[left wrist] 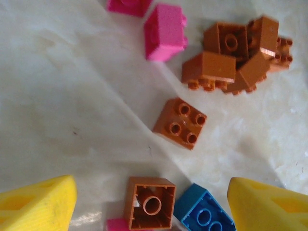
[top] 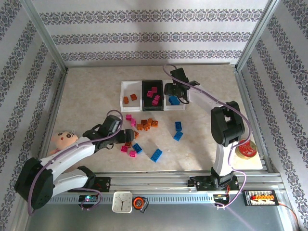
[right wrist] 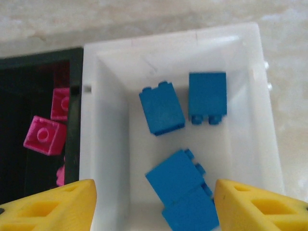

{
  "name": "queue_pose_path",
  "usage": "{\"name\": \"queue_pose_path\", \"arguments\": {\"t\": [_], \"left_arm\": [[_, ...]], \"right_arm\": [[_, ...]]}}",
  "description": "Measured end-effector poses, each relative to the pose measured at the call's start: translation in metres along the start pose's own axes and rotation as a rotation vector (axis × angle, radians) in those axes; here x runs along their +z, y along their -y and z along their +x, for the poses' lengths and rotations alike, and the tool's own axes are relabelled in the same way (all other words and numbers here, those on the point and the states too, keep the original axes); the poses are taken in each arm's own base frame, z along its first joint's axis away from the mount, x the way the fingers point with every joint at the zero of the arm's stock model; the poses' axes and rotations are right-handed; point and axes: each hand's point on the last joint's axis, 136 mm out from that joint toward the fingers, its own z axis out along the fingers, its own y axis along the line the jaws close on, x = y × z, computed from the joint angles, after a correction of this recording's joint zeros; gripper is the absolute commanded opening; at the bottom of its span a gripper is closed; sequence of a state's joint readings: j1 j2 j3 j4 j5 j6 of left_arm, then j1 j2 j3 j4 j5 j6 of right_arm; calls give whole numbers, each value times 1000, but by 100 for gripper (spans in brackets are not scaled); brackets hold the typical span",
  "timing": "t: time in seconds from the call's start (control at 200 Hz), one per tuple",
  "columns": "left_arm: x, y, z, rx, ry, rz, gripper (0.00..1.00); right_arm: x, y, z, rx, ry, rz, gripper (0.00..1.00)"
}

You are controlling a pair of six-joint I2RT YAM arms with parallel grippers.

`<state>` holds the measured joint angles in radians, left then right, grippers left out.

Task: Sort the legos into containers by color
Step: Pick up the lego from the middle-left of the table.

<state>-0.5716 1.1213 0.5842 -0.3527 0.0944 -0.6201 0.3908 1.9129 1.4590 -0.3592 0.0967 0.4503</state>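
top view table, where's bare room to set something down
Free: the far-left corner beside the left white bin, and the patch between the loose blue legos and the right arm's base. Crowded: the orange-brown brick cluster by the left end effector.

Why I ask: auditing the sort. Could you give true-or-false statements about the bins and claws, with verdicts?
1. The right white bin holds only blue legos. True.
2. The black bin holds orange legos. False: it holds pink legos.
3. The left claw is open above loose legos on the table. True.
4. The right claw grips a blue lego. False: open, empty, above that bin.
5. The left white bin is empty. False: orange legos lie inside.
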Motion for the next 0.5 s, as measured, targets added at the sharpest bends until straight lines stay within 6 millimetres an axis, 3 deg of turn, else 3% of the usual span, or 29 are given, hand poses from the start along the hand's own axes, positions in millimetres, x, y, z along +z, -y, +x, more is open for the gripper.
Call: {"name": "queue_pose_path", "arguments": {"t": [0.17, 0.5], "left_arm": [[8, 13, 8, 81, -48, -20, 67], [38, -11, 30, 126, -159, -157, 56]], "right_arm": [[-23, 2, 14, 9, 9, -29, 65], [-32, 3, 27, 8, 14, -58, 65]]}}
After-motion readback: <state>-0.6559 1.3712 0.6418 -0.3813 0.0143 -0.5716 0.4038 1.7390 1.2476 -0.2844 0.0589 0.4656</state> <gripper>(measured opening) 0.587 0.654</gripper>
